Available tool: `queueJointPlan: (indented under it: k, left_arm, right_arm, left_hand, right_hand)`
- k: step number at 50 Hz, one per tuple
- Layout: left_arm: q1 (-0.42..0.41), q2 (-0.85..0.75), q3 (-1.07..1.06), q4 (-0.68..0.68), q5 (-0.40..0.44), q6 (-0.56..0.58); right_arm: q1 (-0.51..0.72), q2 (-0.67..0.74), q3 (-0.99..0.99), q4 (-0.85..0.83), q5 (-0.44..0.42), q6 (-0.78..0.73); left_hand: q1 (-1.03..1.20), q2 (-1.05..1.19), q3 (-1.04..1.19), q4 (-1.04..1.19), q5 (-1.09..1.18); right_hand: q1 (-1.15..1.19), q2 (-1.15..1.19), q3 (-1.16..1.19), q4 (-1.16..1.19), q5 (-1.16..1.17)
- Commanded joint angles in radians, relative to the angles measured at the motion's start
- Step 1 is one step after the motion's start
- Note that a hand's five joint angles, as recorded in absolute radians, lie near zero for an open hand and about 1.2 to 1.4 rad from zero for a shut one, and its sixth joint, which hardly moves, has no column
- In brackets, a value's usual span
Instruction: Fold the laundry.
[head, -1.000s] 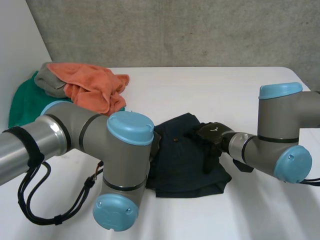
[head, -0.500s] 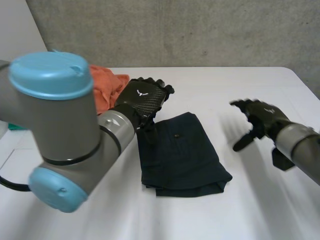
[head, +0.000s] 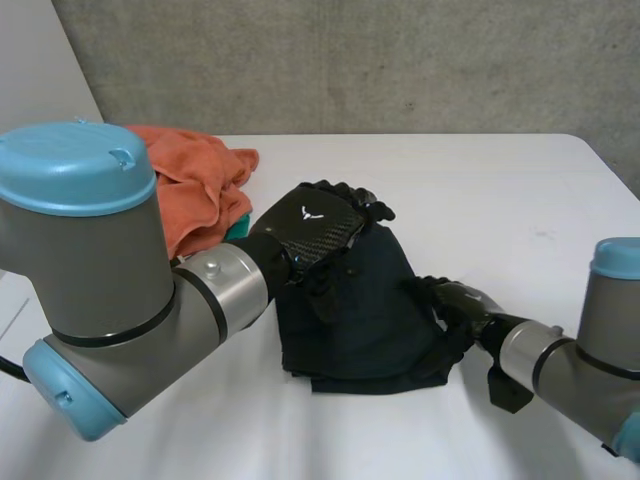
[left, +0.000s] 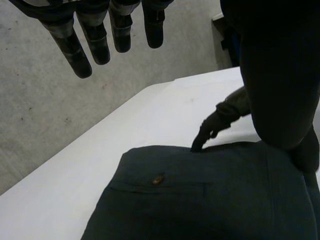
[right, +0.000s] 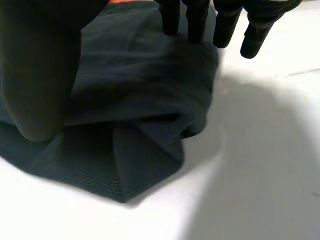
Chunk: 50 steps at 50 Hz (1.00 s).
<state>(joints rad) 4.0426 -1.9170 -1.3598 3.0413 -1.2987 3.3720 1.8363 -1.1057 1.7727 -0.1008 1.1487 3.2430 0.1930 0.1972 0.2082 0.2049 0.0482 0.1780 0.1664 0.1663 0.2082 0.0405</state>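
1. Left wrist view: left robot hand (left: 95, 42), straight-fingered and empty, above the dark garment (left: 210, 205), near its button (left: 158, 178).
2. Right wrist view: right robot hand (right: 225, 22), fingers straight, holding nothing, touches its edge.
3. Garment mid-frame on white desk (head: 500, 190); concrete wall (head: 350, 60) behind.

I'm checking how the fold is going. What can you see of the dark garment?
The garment is dark navy woven cloth, seemingly shorts or trousers, folded into a rough rectangle and lying flat on the white table. A small brown button sits by a pocket seam. The layers stack unevenly at the near edge, with one fold poking out at a corner. The open left hand is over its far left corner. The open right hand has its fingertips at the right edge.
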Motion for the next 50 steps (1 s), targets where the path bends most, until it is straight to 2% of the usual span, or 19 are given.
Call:
queueJointPlan:
  k: [1, 5, 6, 8, 9, 10, 19, 26, 35, 41, 46, 50]
  left_arm:
    - [0.006, 0.006, -0.001, 0.001, -0.001, -0.036]
    - [0.007, 0.007, -0.001, 0.001, -0.001, -0.043]
    - [0.007, 0.007, -0.001, 0.001, -0.001, -0.043]
    - [0.007, 0.007, -0.001, 0.001, -0.001, -0.043]
    - [0.009, 0.009, -0.001, 0.002, -0.001, -0.043]
    - [0.01, 0.009, -0.001, 0.001, -0.001, -0.043]
    - [0.007, 0.012, 0.013, 0.016, 0.001, -0.046]
    - [-0.008, 0.013, 0.062, 0.028, 0.001, -0.048]
    - [-0.068, 0.0, 0.16, 0.028, 0.001, -0.077]
    - [-0.077, -0.016, 0.18, 0.028, 0.002, -0.083]
    - [-0.106, -0.037, 0.211, 0.028, 0.001, -0.085]
    - [-0.117, -0.042, 0.223, 0.028, 0.002, -0.1]
  right_arm:
    - [0.041, 0.04, -0.032, -0.023, 0.031, -0.002]
    - [0.06, 0.052, -0.051, -0.043, 0.051, -0.003]
    - [0.064, 0.055, -0.058, -0.051, 0.057, -0.003]
    - [0.067, 0.063, -0.065, -0.06, 0.066, -0.006]
    - [0.067, 0.072, -0.076, -0.066, 0.078, -0.006]
    - [0.067, 0.073, -0.081, -0.068, 0.082, -0.006]
    - [0.052, 0.087, -0.183, -0.082, 0.147, 0.0]
    - [-0.045, 0.139, -0.318, -0.088, 0.186, 0.009]
    - [-0.178, 0.351, -0.691, -0.071, 0.374, 0.083]
    - [-0.265, 0.463, -0.909, -0.024, 0.439, 0.109]
    - [-0.342, 0.622, -1.174, 0.102, 0.526, 0.129]
    - [-0.383, 0.702, -1.309, 0.15, 0.557, 0.135]
  left_hand:
    - [-0.003, -0.007, -0.018, -0.015, -0.033]
    - [-0.003, -0.007, -0.018, -0.015, -0.033]
    - [-0.003, -0.007, -0.018, -0.015, -0.033]
    - [-0.003, -0.007, -0.018, -0.015, -0.033]
    - [-0.003, -0.007, -0.018, -0.015, -0.033]
    - [-0.003, -0.007, -0.018, -0.015, -0.033]
    - [-0.006, -0.01, -0.021, -0.018, -0.036]
    - [-0.012, -0.016, -0.027, -0.024, -0.041]
    - [-0.009, -0.013, -0.024, -0.021, -0.039]
    - [-0.009, -0.013, -0.024, -0.021, -0.039]
    - [-0.009, -0.013, -0.024, -0.021, -0.039]
    - [-0.006, -0.01, -0.021, -0.018, -0.036]
  right_hand:
    - [0.006, 0.018, 0.018, -0.024, -0.031]
    - [0.382, 0.393, 0.393, 0.351, 0.345]
    - [0.595, 0.606, 0.606, 0.565, 0.558]
    - [0.819, 0.83, 0.831, 0.789, 0.782]
    - [1.143, 1.154, 1.154, 1.112, 1.106]
    - [1.217, 1.229, 1.229, 1.187, 1.18]
    - [1.218, 1.23, 1.23, 1.188, 1.181]
    - [1.218, 1.23, 1.23, 1.188, 1.181]
    - [1.218, 1.23, 1.23, 1.188, 1.181]
    - [1.218, 1.23, 1.23, 1.188, 1.181]
    - [1.218, 1.23, 1.23, 1.188, 1.181]
    - [1.218, 1.23, 1.23, 1.188, 1.181]
